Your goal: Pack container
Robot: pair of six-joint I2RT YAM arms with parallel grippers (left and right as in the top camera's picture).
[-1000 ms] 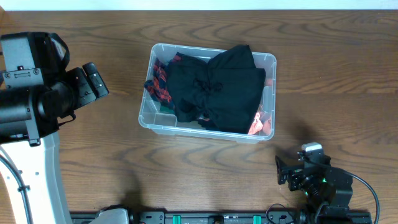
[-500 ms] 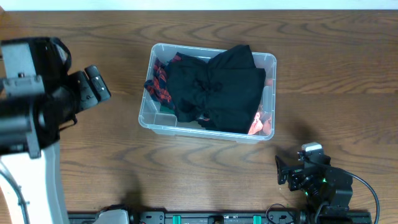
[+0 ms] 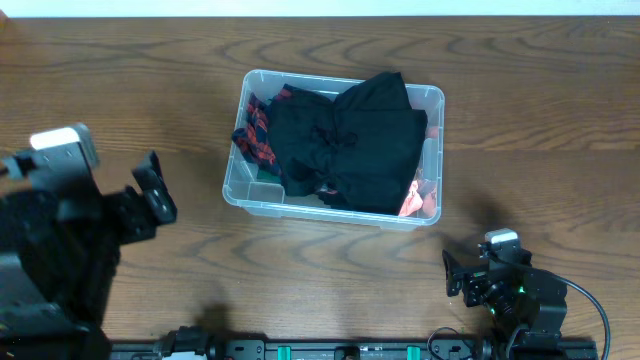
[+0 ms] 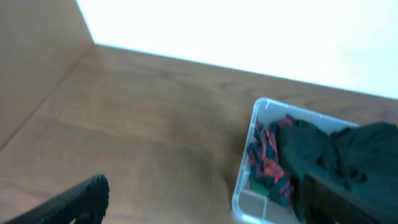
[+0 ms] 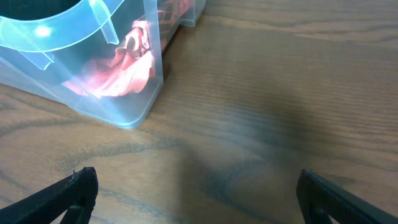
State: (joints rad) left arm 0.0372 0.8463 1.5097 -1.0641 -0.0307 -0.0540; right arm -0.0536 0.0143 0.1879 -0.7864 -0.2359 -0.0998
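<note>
The clear plastic container (image 3: 232, 185) stands at the table's middle. It holds a black garment (image 3: 350, 140), a red plaid cloth (image 3: 256, 130) and a pink cloth (image 3: 415, 197). My left gripper (image 3: 152, 198) is open and empty, to the left of the container and apart from it. The left wrist view shows the container's near corner (image 4: 244, 186) and the plaid cloth (image 4: 267, 155) beyond my open fingers (image 4: 202, 205). My right gripper (image 3: 456, 276) is open and empty, in front of the container's right corner (image 5: 134, 115). The pink cloth (image 5: 121, 65) shows through the wall.
Wooden table top (image 3: 520, 120) all round the container. A white wall edge runs along the back (image 4: 249, 37). The arm base rail lies along the front edge (image 3: 330, 350).
My left arm has drawn back toward the table's front left, away from the container. The right arm and the container's contents have not moved.
</note>
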